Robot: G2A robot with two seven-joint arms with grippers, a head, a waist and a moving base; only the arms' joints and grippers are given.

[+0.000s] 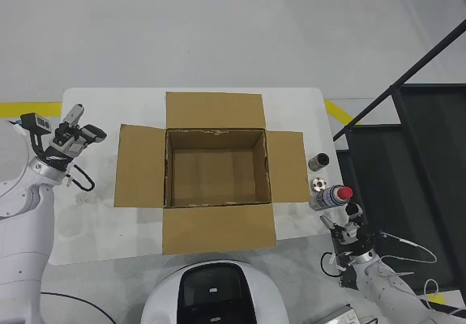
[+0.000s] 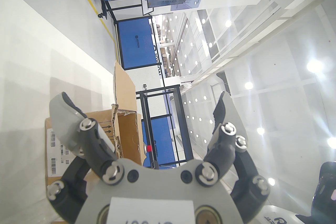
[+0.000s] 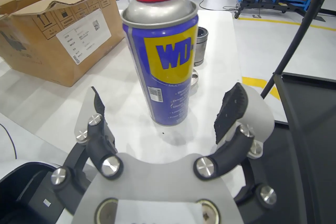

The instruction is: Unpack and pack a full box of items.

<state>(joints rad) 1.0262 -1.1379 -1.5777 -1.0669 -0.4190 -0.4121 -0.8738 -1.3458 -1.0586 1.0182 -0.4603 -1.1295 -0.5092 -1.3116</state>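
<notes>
Top view: the open brown cardboard box [image 1: 216,174] is seen at the middle of the white surface [image 1: 95,235], flaps laid out and its floor bare. The blue-and-yellow spray can with a red cap [image 1: 335,196] stands upright off the box's right flap, just beside a short dark metal cylinder [image 1: 319,161]. The right gripper [image 1: 350,220] is placed near the can, and the left gripper [image 1: 79,128] is held well apart from the box on the other side. Left wrist view: the left gripper [image 2: 143,104] is noted with fingers spread and nothing between them. Right wrist view: the right gripper [image 3: 165,96] is found with fingers spread, the can [image 3: 162,51] standing just ahead of them, untouched, with the cylinder [image 3: 201,45] close behind it. The step in hand is judged to be the taking of the can for packing. It is recommended that the fingers be advanced squarely to either side of the can's body, closed at mid-height rather than on the cap, that the cylinder not be nudged, and that the can be kept upright and lifted clear of the flap.
</notes>
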